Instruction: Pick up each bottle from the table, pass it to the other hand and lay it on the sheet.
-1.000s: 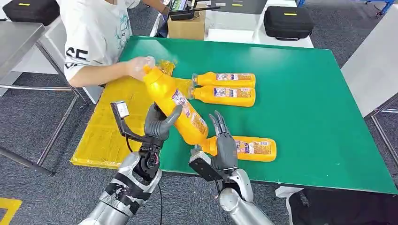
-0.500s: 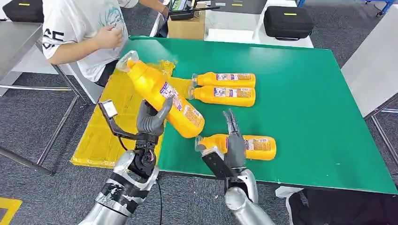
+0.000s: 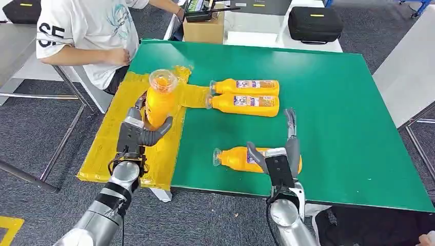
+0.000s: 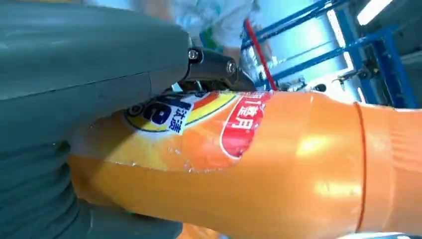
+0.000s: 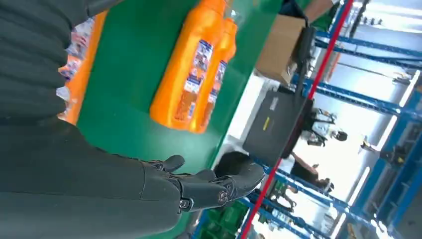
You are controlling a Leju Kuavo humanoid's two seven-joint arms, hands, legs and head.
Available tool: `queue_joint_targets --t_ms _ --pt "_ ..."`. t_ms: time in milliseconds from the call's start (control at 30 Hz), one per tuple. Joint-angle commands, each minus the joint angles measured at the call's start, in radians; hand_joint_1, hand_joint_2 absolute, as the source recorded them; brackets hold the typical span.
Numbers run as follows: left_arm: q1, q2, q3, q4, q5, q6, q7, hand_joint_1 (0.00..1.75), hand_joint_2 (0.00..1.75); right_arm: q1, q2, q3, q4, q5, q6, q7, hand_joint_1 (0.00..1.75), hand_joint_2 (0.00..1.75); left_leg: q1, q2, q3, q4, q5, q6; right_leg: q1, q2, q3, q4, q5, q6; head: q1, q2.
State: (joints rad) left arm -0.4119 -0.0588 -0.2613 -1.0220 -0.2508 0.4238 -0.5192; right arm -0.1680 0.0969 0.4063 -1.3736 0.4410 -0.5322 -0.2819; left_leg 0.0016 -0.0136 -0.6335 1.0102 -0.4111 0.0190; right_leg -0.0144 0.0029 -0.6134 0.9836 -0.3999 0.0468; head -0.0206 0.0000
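Left of centre in the head view, the left robot hand [image 3: 137, 134] is gripping an orange bottle [image 3: 159, 99] above the yellow sheet [image 3: 115, 141]. The right robot hand [image 3: 281, 154], fingers spread and holding nothing, is hovering over another bottle [image 3: 233, 157] lying on the green counter [image 3: 333, 102].

Grey carpet floor [image 3: 46, 138]; steel-topped side table [image 3: 15, 43]; black zipped case [image 3: 314, 23] on white bench [image 3: 256, 38]; blue metal racking [image 5: 383, 107].
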Motion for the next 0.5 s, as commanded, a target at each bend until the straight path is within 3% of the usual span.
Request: queue_joint_targets --t_ms 33,267,500 --pt "-0.076 0.089 0.066 0.149 -0.183 0.025 0.016 1.75 1.75 0.011 -0.021 -0.054 -0.061 -0.005 0.032 0.006 0.0 1.75 0.0 0.001 0.003 0.0 -0.001 -0.001 0.001 0.0 0.003 0.0 -0.001 -0.001 0.0 0.0" --pt "-0.157 0.21 -0.005 0.406 -0.605 0.074 0.185 1.75 1.75 0.007 -0.021 -0.058 -0.08 0.001 0.075 0.019 0.0 1.75 0.001 0.003 0.006 0.0 -0.002 -0.001 0.001 0.001 0.005 0.0 -0.001 -0.002 0.0 0.0" --pt "-0.189 0.226 -0.041 0.539 -0.794 0.102 0.3 1.75 1.75 -0.004 -0.016 -0.049 -0.07 0.006 0.094 0.024 0.0 1.75 0.001 0.004 0.005 0.0 -0.002 -0.001 0.001 0.0 0.004 0.0 -0.002 -0.002 0.0 0.0"
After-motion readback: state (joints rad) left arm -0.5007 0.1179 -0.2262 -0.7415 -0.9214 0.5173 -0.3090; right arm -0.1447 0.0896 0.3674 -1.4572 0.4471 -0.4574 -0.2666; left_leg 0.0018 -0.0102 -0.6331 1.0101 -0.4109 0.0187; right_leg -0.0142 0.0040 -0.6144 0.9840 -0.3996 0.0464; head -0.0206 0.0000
